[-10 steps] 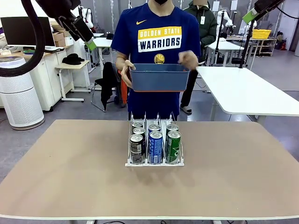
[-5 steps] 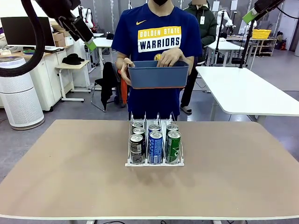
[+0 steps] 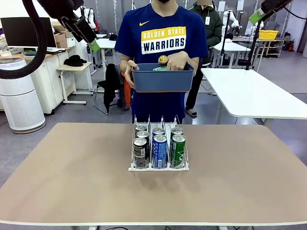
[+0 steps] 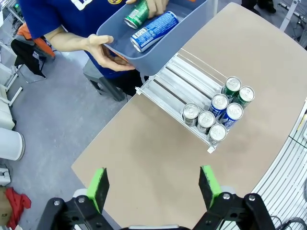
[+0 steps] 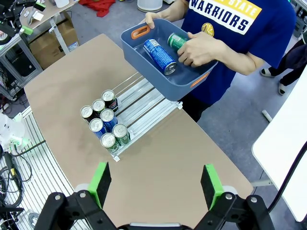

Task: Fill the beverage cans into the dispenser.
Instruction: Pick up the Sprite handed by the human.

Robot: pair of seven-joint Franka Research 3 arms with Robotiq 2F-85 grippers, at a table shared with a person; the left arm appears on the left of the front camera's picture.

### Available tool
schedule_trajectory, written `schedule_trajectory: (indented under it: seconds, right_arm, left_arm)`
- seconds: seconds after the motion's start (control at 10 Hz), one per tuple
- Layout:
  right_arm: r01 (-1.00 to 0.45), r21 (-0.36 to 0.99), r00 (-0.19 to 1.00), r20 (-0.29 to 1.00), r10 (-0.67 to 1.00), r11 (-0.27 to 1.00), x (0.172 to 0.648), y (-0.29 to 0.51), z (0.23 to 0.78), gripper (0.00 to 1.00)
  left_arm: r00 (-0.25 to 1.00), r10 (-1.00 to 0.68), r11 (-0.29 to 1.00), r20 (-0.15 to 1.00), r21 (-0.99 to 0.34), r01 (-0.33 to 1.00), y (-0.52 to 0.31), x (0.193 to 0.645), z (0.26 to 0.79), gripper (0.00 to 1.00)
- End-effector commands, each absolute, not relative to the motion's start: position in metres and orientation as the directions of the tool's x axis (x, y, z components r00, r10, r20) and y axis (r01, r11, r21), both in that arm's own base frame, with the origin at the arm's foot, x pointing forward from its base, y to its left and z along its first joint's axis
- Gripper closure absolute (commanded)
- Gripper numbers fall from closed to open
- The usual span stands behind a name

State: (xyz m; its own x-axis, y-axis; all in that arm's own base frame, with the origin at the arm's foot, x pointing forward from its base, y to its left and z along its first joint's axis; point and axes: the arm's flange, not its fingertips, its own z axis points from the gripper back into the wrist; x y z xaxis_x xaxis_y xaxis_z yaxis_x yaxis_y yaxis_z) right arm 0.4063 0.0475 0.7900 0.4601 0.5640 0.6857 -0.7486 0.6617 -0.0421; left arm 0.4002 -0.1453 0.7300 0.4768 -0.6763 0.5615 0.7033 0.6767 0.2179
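The dispenser (image 3: 159, 168) stands mid-table with several beverage cans in its front rows: black (image 3: 140, 152), blue (image 3: 159, 151) and green (image 3: 178, 151). Its back lanes (image 4: 175, 84) (image 5: 144, 103) are bare. Behind the far edge a person holds a blue-grey bin (image 3: 163, 80) with one hand inside it, closed on a green can (image 4: 139, 13) (image 5: 176, 40). A blue can (image 4: 154, 31) (image 5: 159, 56) lies in the bin. My left gripper (image 4: 154, 184) and right gripper (image 5: 155, 184) hang open high above the table, nothing between their fingers. From the front they sit top left (image 3: 92, 44) and top right (image 3: 256, 17).
The brown tabletop (image 3: 72, 177) is bare on both sides of the dispenser. A white table (image 3: 249, 91) stands beyond at the right and a white cylindrical unit (image 3: 19, 96) at the left. A second person stands behind the first.
The person's free hand went from the bin's rim down into the bin and closed on a green can. Both arms stayed still.
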Motion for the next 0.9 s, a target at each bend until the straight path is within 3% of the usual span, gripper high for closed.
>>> schedule_trajectory:
  seconds: [0.0,0.8]
  right_arm:
    - [-0.752,-0.039,0.462,0.682,0.567,0.658,0.4050,0.0471,0.7884,0.00]
    - [-0.752,-0.039,0.462,0.682,0.567,0.658,0.4050,0.0471,0.7884,0.00]
  left_arm:
    - [0.429,-0.708,0.626,0.561,0.217,0.749,-0.1442,0.4011,0.7332,0.00]
    - [0.442,-0.699,0.648,0.562,0.234,0.725,-0.1500,0.3979,0.7348,0.00]
